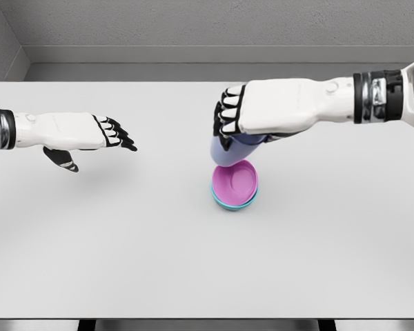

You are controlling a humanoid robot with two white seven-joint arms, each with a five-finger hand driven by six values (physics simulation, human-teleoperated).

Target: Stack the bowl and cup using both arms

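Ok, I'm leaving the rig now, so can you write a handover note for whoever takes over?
Left hand: open, holding nothing, over the table at left.
Right hand: closed on the lavender cup, held just above the bowl.
Pink bowl: sits mid-table in a teal bowl.
Done: cup picked up and brought to the bowl.
Left: lower the cup into the pink bowl and release.

the right hand (245, 114) grips a pale blue cup (228, 150) from above, fingers curled round its upper part. the cup sits tilted at the back rim of a pink bowl (236, 181) nested in a teal bowl (233, 203) on the white table (124, 241). the left hand (90, 138) hovers well apart, fingers spread, holding nothing
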